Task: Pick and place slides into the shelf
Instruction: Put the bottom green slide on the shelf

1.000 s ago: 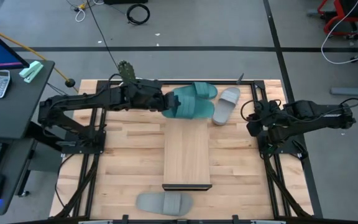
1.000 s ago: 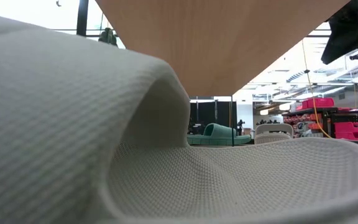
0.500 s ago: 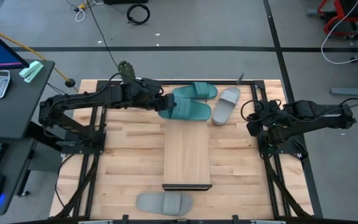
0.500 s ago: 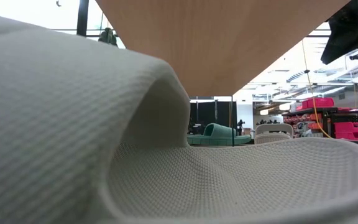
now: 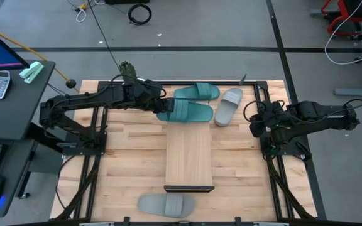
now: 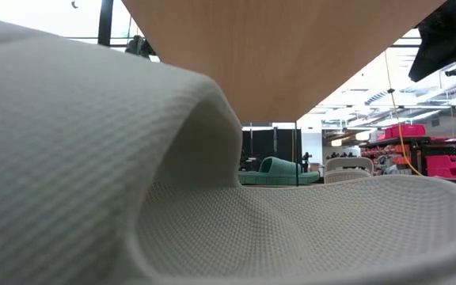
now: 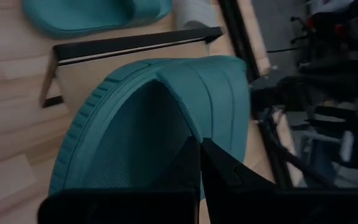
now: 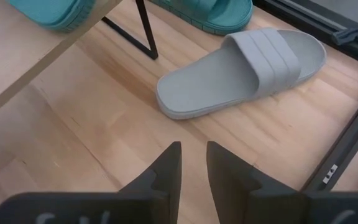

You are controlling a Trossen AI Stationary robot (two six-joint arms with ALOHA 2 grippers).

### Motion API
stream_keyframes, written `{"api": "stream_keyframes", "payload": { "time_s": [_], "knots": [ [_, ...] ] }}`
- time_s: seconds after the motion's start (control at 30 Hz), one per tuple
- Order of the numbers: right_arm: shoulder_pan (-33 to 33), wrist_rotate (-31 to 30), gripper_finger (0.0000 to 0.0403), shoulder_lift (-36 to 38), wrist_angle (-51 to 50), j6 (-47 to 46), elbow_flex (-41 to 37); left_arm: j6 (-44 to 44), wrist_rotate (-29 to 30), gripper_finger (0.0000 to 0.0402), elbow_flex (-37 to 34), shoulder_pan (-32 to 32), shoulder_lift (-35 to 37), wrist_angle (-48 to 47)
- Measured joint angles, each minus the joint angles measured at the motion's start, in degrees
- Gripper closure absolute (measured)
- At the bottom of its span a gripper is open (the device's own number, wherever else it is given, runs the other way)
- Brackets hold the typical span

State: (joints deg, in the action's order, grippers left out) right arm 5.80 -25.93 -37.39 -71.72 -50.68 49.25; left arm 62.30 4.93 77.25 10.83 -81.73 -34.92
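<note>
my left gripper (image 7: 199,163) is pinched narrow on the wide strap of a teal green foam slide, which lies across the far end of the long light wooden shelf with its thin dark metal frame (image 5: 189,157). the toe end of that slide hangs past the shelf's left side, so if i let go now i judge it could tip off onto the slatted wooden counter (image 5: 131,163). pushing it further along could also skew it, since i hold only the strap.

the second teal green slide (image 5: 198,92) sits just beyond the shelf's far end, a light grey foam slide (image 8: 244,68) beside that same end, and another grey slide (image 5: 166,204) lies past the shelf's near end. my right gripper (image 8: 192,163) waits off the shelf's right side, fingers narrowly apart and empty.
</note>
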Motion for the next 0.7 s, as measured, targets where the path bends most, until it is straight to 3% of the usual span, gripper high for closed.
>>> {"api": "stream_keyframes", "payload": {
  "time_s": [0.7],
  "knots": [
    [0.0,0.0,0.0321,0.0,0.0,-0.3,0.0,-2.5,6.5,0.0398,0.0,0.6,-0.4,-6.4]
  ]
}}
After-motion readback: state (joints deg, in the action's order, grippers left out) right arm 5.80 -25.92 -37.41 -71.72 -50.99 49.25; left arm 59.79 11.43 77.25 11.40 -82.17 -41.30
